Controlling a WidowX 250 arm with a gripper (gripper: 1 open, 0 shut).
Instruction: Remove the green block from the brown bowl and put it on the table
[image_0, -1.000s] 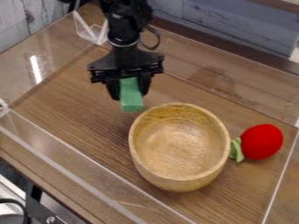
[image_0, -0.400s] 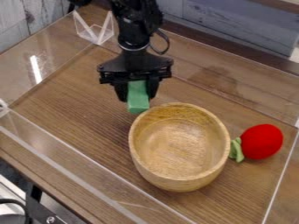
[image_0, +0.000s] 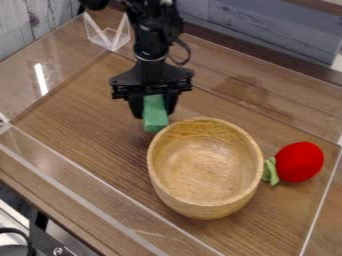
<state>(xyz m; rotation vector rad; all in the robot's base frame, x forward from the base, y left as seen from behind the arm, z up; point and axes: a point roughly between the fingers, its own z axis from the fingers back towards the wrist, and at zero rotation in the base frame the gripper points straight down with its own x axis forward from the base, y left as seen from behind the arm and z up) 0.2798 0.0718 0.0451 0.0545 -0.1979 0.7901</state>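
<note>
In the single camera view, the black gripper (image_0: 152, 100) hung from the arm in the upper middle of the frame, pointing almost straight down. Its fingers (image_0: 134, 103) were pinched on the upper part of the green block (image_0: 155, 115), one on each side. The block stood nearly upright in the grip, its long axis running top to bottom in the picture with a slight lean, the lower end tipped toward the lower right. That lower end sat just above the far rim of the brown bowl (image_0: 205, 170), outside the bowl and toward the upper left of it; whether it touched the table (image_0: 80, 150) could not be told. The bowl occupied the lower centre of the frame, its inside showing only bare wood grain. A red strawberry toy (image_0: 297, 161) with a green leaf lay against the bowl's right side. Clear acrylic walls (image_0: 54, 175) bordered the tabletop at the left and bottom.
</note>
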